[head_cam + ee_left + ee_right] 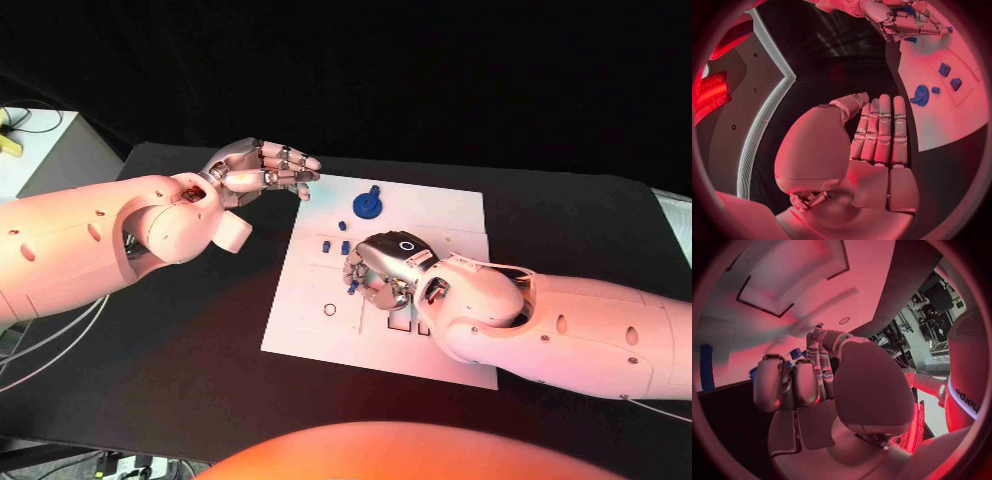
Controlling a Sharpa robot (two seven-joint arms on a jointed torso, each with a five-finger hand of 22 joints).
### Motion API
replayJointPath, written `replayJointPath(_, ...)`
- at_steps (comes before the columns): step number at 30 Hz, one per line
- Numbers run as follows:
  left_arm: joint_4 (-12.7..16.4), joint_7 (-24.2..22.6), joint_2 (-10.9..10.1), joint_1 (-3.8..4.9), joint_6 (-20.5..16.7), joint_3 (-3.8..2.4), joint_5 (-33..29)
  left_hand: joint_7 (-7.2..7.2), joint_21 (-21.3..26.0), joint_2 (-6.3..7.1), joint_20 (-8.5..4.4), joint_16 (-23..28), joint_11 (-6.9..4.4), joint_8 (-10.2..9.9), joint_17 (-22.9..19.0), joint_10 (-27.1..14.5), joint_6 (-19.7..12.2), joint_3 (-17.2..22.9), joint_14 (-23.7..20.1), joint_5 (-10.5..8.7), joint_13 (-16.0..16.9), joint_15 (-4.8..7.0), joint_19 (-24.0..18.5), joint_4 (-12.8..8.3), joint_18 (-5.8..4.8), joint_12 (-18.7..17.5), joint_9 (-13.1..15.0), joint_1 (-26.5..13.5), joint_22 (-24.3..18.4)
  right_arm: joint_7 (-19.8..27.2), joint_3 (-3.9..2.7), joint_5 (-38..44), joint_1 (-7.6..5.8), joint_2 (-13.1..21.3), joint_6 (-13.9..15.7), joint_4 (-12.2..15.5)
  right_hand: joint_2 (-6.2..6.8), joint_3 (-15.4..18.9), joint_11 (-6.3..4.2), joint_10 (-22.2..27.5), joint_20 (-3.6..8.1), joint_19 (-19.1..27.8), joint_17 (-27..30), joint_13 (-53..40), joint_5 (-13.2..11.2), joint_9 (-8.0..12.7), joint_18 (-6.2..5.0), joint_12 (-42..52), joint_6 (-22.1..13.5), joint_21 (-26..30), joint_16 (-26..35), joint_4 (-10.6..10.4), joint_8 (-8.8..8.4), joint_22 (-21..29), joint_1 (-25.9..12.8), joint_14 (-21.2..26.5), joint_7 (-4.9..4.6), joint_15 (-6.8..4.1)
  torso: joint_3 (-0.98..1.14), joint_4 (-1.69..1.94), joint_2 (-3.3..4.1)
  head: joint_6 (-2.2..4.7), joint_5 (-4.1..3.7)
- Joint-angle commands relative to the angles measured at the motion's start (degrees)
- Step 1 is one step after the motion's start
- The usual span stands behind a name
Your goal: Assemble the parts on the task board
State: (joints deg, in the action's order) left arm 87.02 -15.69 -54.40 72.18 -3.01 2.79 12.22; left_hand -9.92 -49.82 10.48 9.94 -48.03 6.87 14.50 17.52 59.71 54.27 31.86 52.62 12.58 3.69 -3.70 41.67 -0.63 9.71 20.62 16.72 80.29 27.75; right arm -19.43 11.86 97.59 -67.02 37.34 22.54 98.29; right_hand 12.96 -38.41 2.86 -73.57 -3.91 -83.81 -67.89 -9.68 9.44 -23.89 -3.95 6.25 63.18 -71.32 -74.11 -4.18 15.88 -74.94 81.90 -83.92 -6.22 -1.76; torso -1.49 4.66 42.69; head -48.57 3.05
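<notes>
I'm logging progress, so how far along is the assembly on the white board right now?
Early to middle, by the look of it. A blue wheel-shaped part and small blue pieces lie on the task board, though whether they are seated I cannot tell. The right hand is above the board, holding a small blue part. The left hand hovers off the board's corner, holding nothing. An empty drawn circle remains.

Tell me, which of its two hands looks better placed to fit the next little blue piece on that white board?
Probably the right hand: it is down over the middle of the task board, fingers pinching a small blue part. The left hand hangs off the board's far corner, holding nothing.
</notes>
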Motion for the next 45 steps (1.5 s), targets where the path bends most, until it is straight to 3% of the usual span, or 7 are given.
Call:
replayJointPath(1, 0.13, -0.17, 0.05, 0.01, 1.0, -0.04, 0.05, -0.38, 0.3, -0.52, 0.09, 0.19, 0.25, -0.28, 0.05, 0.0, 0.09, -0.28, 0.28, -0.02, 0.07, -0.24, 0.36, -0.08, 0.64, -0.36, 0.06, 0.04, -0.05, -0.06, 0.05, 1.06, 0.12, -0.08, -1.15, -0.18, -0.45, -0.26, -0.28, -0.12, 0.23, -0.77, 0.02, -0.1, 0.28, 0.0, 0.32, 0.15, 0.06, 0.28, 0.22, 0.2, 0.14, -6.33, -0.08, -1.41, -0.31, -0.26, 0.01, -0.01, 0.01, -0.05, 0.01)
replayJointPath(25, 0.18, -0.04, -0.02, 0.01, 1.02, -0.04, 0.05, -0.38, 0.3, -0.52, 0.09, 0.19, 0.25, -0.28, 0.05, 0.0, 0.09, -0.28, 0.28, -0.02, 0.07, -0.24, 0.36, -0.08, 0.64, -0.36, 0.06, 0.04, -0.05, 0.38, 0.28, 1.03, 0.75, -1.03, -2.73, -1.0, -0.37, -0.12, -0.11, 0.16, 0.14, -0.64, -0.07, -0.13, 0.34, -0.07, 0.26, -0.2, -0.23, 0.65, 0.15, 0.5, 0.07, -6.23, -0.76, -1.44, -0.52, -0.11, -0.07, 0.02, -0.02, -0.48, -0.06)
replayJointPath(27, 0.17, -0.03, -0.02, 0.01, 1.02, -0.04, 0.05, -0.38, 0.3, -0.52, 0.09, 0.19, 0.25, -0.28, 0.05, 0.0, 0.09, -0.28, 0.28, -0.02, 0.07, -0.24, 0.36, -0.08, 0.64, -0.36, 0.06, 0.04, -0.05, 1.03, 0.3, 0.53, 0.76, -0.99, -3.05, -1.02, -0.21, 0.1, 0.21, 1.02, -0.01, -0.35, -0.59, 0.01, 0.46, 0.03, 0.13, -0.81, -1.06, 1.47, -0.29, 0.47, -0.37, -5.9, -1.45, -1.61, -0.85, 0.17, -0.07, -0.04, -0.03, -0.49, -0.02)
replayJointPath(28, 0.16, -0.01, -0.02, 0.01, 1.03, -0.04, 0.05, -0.38, 0.3, -0.52, 0.09, 0.19, 0.25, -0.28, 0.05, 0.0, 0.09, -0.28, 0.28, -0.02, 0.07, -0.24, 0.36, -0.08, 0.64, -0.36, 0.06, 0.04, -0.05, 1.43, 0.31, 0.21, 0.76, -0.95, -3.29, -1.02, 0.07, 0.71, 0.48, 1.78, -0.29, 0.06, 0.0, 0.14, 2.6, 0.14, -0.01, -1.4, -1.97, 2.5, 0.14, 0.49, -0.86, -5.5, -2.31, -1.39, -1.19, 0.61, -0.08, -0.04, -0.03, -0.5, -0.02)
replayJointPath(32, 0.13, 0.07, -0.01, 0.01, 1.08, -0.04, 0.05, -0.38, 0.3, -0.52, 0.09, 0.19, 0.25, -0.28, 0.05, 0.0, 0.09, -0.28, 0.28, -0.02, 0.07, -0.24, 0.36, -0.08, 0.64, -0.36, 0.06, 0.04, -0.05, 2.61, 0.35, -0.68, 0.77, -0.8, -4.27, -0.95, 0.93, 1.98, 1.86, 6.37, -1.23, 2.16, 3.59, 1.32, 1.69, 0.51, -0.89, -2.8, -3.69, 7.9, 2.88, 0.13, -2.03, -3.28, -4.19, 0.36, -1.71, 1.69, -0.07, -0.08, -0.06, -0.57, -0.01)
replayJointPath(40, 0.1, 0.22, -0.03, 0.01, 1.17, -0.04, 0.05, -0.41, 0.45, -0.56, 0.12, 0.28, 0.27, -0.32, 0.07, 0.03, 0.09, -0.32, 0.26, -0.02, 0.09, -0.28, 0.37, -0.03, 0.63, -0.57, 0.07, 0.01, -0.13, 3.15, 0.42, -1.28, 0.77, -0.44, -4.77, -0.76, 1.05, 2.18, 1.99, 6.9, -1.43, 2.53, 4.19, 1.56, 1.51, 0.56, -1.04, -2.59, -3.87, 8.74, 3.28, 0.2, -2.2, -2.97, -4.32, 0.75, -1.72, 1.77, -0.02, -0.04, -0.02, -0.55, -0.04)
replayJointPath(45, 0.09, 0.29, -0.02, 0.01, 1.25, -0.04, 0.05, -0.41, 0.45, -0.56, 0.12, 0.28, 0.27, -0.32, 0.07, 0.03, 0.09, -0.32, 0.26, -0.02, 0.09, -0.28, 0.37, -0.03, 0.63, -0.57, 0.07, 0.01, -0.13, 2.71, 0.44, -1.16, 0.77, -0.28, -4.19, -0.73, 1.61, 2.69, 2.46, 9.08, -1.91, 3.21, 5.07, 2.32, 1.46, 0.93, -1.35, -2.58, -5.18, 10.42, 3.74, 0.22, -3.17, -2.36, -4.74, 1.47, -1.99, 2.18, -0.01, -0.04, -0.05, -0.54, -0.06)
